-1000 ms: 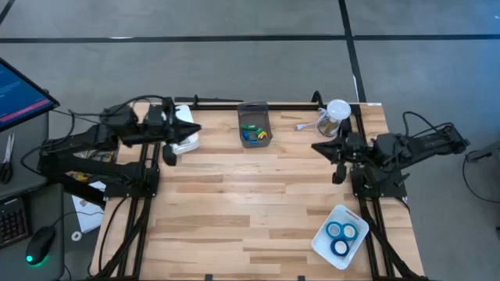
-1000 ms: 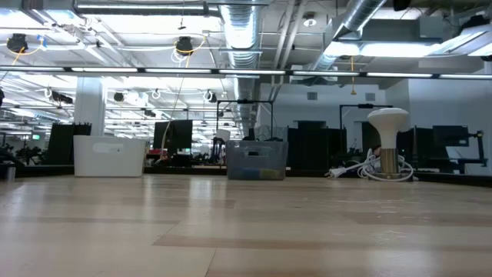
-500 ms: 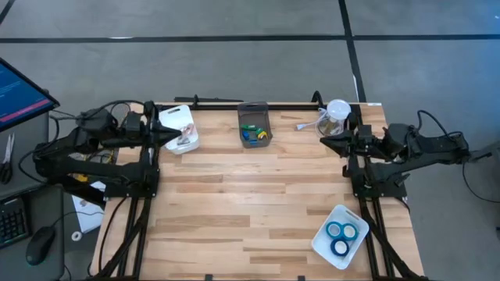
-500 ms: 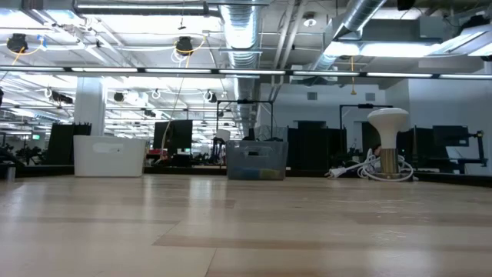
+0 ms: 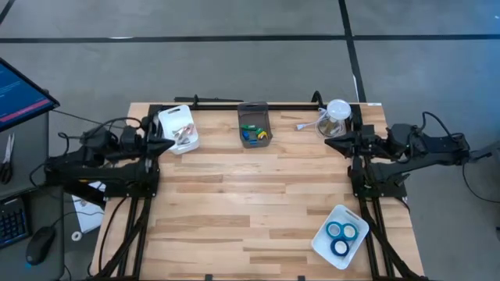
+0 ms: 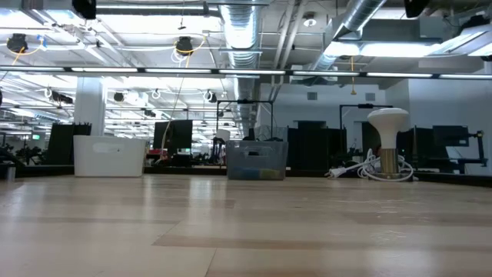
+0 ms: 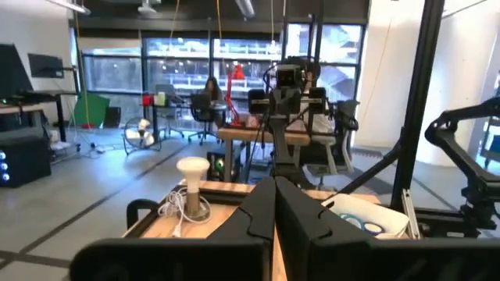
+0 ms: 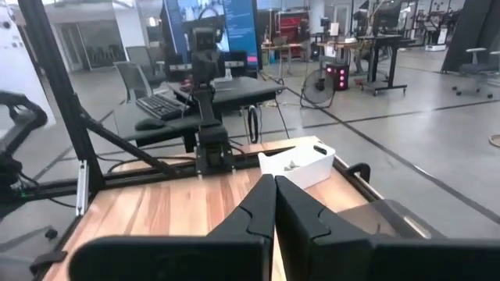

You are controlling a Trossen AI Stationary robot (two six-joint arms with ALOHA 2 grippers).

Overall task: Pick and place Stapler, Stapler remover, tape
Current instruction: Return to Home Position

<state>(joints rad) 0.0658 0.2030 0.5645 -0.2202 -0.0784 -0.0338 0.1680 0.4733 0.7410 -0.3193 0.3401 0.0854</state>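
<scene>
1. Hovering at the left edge of the bench (image 5: 234, 203): left tool (image 5: 172, 144), fingers pressed together.
2. Right tool (image 5: 326, 144) at right edge, fingers also pressed together.
3. Tape (image 5: 338, 237) sits in white bin (image 5: 325, 226), near-right corner.

On the counter (image 5: 250, 203), a grey bin (image 5: 253, 125) of coloured bits sits between the left tool (image 5: 169, 144) and the right tool (image 5: 327, 144); a white lamp (image 5: 337, 111) stands just beside the latter.

On the wooden surface (image 5: 234, 203), a white plastic bin (image 5: 178, 129) sits at the back left. A grey see-through bin (image 5: 254, 125) sits at the back middle, and a white mushroom-shaped lamp (image 5: 337, 115) at the back right. Three blue tape rolls (image 5: 341, 247) lie in a second white bin (image 5: 323, 236) at the front right.
</scene>
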